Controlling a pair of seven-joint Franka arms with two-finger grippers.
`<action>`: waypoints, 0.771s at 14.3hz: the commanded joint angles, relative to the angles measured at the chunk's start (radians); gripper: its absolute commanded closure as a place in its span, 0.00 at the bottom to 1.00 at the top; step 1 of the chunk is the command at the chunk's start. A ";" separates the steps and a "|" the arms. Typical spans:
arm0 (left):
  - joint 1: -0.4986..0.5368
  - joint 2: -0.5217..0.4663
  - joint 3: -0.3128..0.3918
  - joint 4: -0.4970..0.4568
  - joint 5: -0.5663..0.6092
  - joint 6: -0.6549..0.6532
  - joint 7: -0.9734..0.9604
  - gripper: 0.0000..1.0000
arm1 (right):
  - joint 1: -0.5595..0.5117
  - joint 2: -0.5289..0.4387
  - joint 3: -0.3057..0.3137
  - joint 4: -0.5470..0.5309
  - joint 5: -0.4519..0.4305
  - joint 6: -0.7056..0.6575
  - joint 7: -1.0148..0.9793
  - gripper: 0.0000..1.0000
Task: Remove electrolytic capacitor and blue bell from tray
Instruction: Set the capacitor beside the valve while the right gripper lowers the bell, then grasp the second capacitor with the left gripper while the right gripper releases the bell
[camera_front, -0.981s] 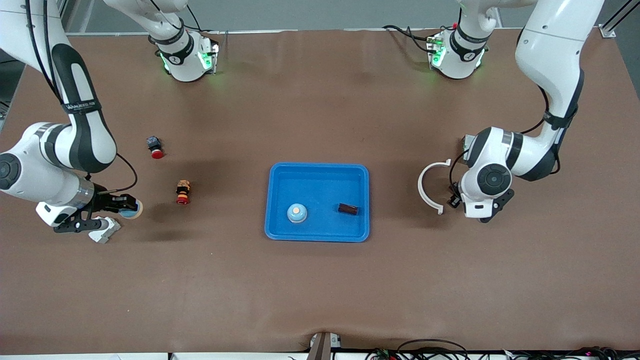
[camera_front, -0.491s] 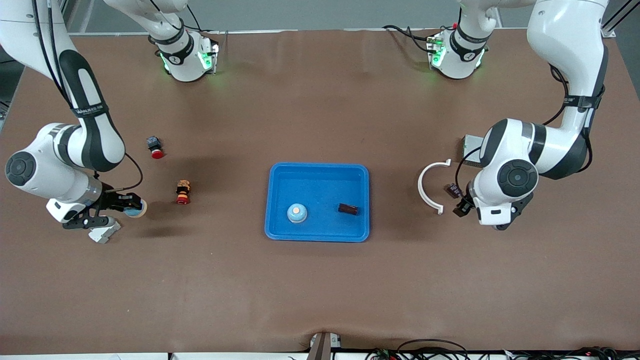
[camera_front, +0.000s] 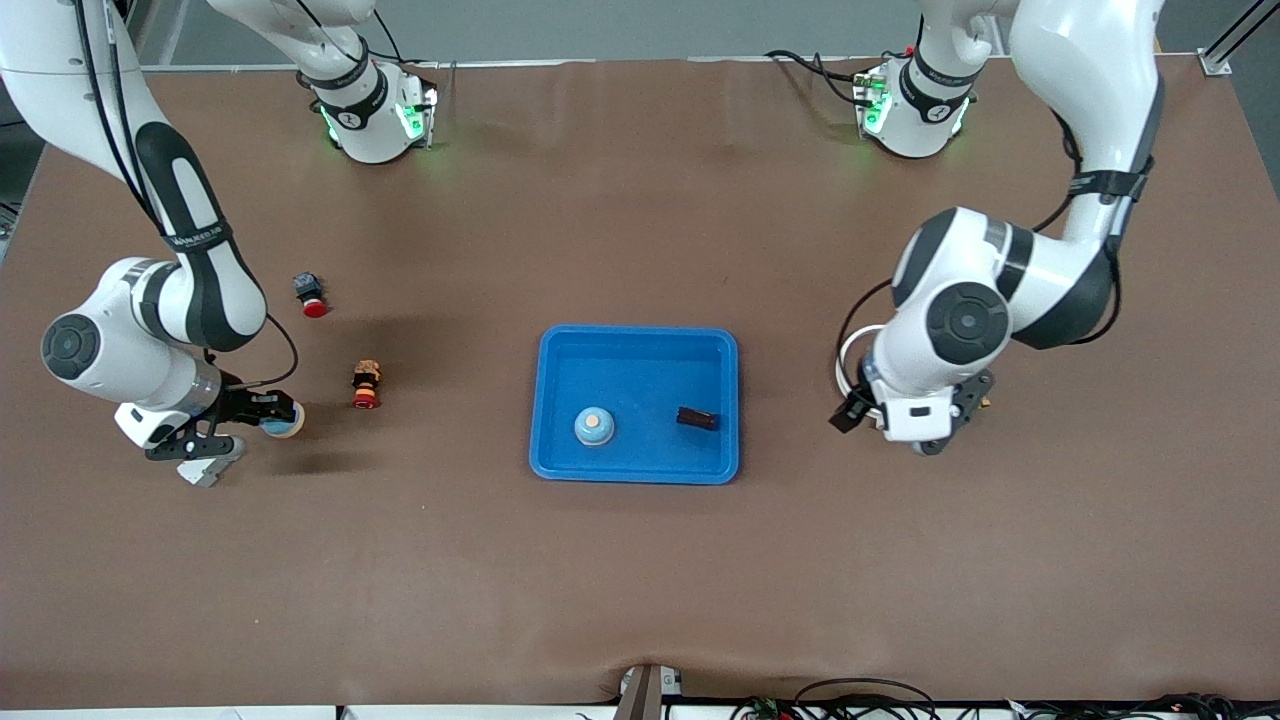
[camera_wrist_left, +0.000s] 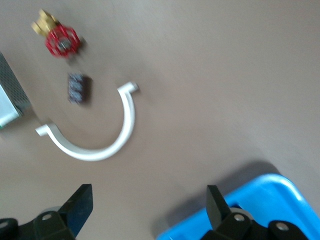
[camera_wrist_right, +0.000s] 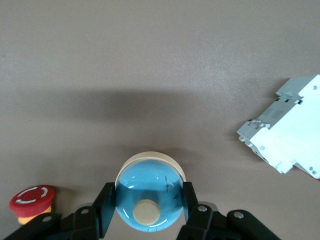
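A blue dome bell (camera_wrist_right: 149, 196) with a cream button sits between the fingers of my right gripper (camera_wrist_right: 149, 200), which is shut on it. This gripper (camera_front: 272, 417) hangs low over the table at the right arm's end. A second blue bell (camera_front: 594, 427) and a dark brown capacitor (camera_front: 697, 418) lie in the blue tray (camera_front: 640, 360). My left gripper (camera_front: 856, 413) is open and holds nothing, over bare table between the tray and a white curved piece (camera_wrist_left: 100, 145). Its fingers (camera_wrist_left: 80, 207) stand wide apart, with the tray's corner (camera_wrist_left: 265, 210) beside one of them.
Two red push-buttons (camera_front: 311, 294) (camera_front: 366, 385) lie near the right gripper, and a white breaker (camera_front: 205, 470) lies under it. Near the white curved piece (camera_front: 842, 362) are a small dark component (camera_wrist_left: 77, 88), a red valve wheel (camera_wrist_left: 60, 41) and a grey box (camera_wrist_left: 10, 97).
My left arm has swung from over the small parts toward the tray, its gripper empty. My right gripper has shifted a little toward the tray with the bell.
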 joint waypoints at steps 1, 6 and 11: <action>-0.059 0.084 0.002 0.085 -0.018 -0.020 -0.106 0.00 | -0.014 0.022 0.013 -0.003 0.016 0.035 -0.019 1.00; -0.131 0.185 0.002 0.162 -0.020 0.059 -0.287 0.00 | -0.014 0.039 0.012 -0.003 0.017 0.064 -0.019 1.00; -0.189 0.246 0.013 0.168 -0.011 0.184 -0.406 0.00 | -0.014 0.045 0.013 -0.003 0.017 0.071 -0.007 0.97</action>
